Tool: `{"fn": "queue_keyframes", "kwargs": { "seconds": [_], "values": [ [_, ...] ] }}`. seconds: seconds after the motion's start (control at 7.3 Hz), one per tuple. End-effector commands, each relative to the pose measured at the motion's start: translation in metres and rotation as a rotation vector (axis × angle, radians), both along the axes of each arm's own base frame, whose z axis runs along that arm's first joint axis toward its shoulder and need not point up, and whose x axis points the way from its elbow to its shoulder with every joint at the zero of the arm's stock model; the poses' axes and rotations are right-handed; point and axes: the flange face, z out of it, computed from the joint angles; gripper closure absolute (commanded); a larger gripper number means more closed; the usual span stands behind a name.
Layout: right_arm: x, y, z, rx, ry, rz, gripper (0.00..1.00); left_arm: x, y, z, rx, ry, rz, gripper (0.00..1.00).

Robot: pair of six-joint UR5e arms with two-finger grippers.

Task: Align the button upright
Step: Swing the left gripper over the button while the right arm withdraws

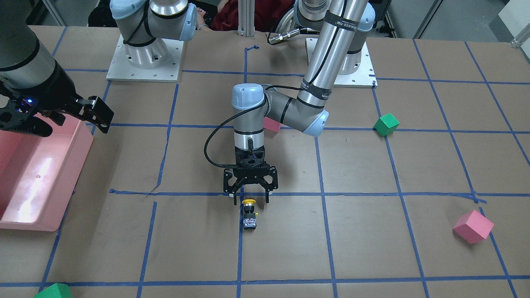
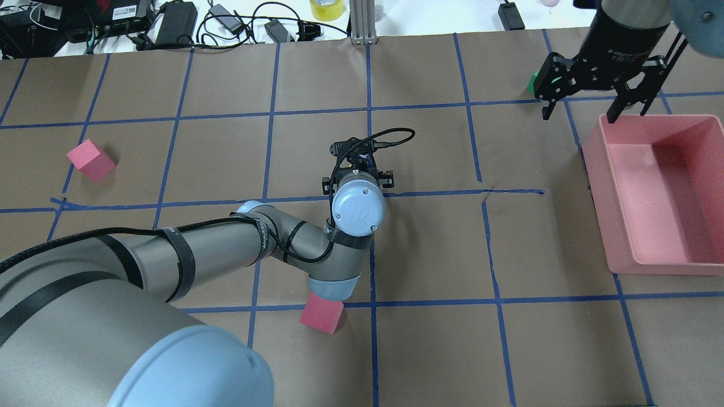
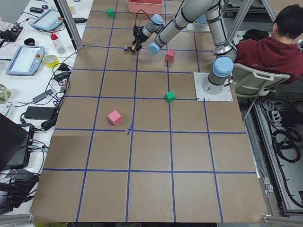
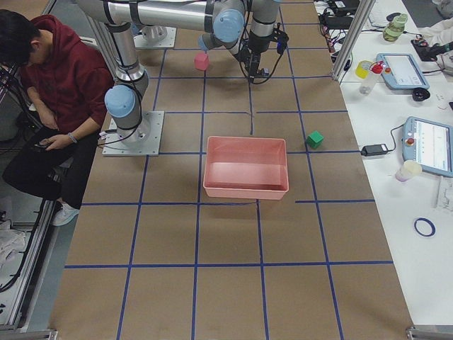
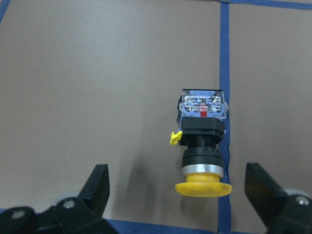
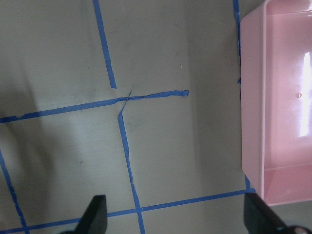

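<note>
Wide-spread left gripper [image 5: 176, 170] fingers [image 5: 97, 190] are held over the lying button [image 5: 202, 146], cap at 6 o'clock; it could be shoved by off-centre closing.

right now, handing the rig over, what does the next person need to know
Left gripper: open, pointing down at the button, fingers either side of its cap end, not gripping.
Right gripper: open, empty, hovering by the bin.
Button: lying on its side, yellow cap toward the robot.
Done: left gripper positioned; button not upright.
To do: grasp it, stand it on its base, cap up, release.
</note>
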Motion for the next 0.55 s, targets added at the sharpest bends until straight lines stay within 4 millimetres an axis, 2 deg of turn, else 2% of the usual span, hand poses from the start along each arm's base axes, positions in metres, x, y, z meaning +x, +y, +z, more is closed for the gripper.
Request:
{"fn": "queue_keyframes", "kwargs": {
  "seconds": [0.0,0.14,0.27,0.41],
  "values": [
    [0.024,0.007,0.006,0.001,0.059,0.062,0.00,-0.002,0.001,-0.002,-0.001,-0.020,-0.029,0.33],
    [0.050,0.009,0.004,-0.004,0.102,0.110,0.00,-0.002,0.001,-0.002,0.000,-0.022,-0.030,0.62],
    [0.063,0.010,-0.002,0.004,0.095,0.130,0.00,-0.003,-0.001,0.014,-0.017,-0.013,-0.035,0.95],
    [0.061,0.006,0.001,-0.003,0.101,0.146,0.00,-0.009,-0.013,0.036,-0.059,-0.018,-0.063,1.00]
  ]
}}
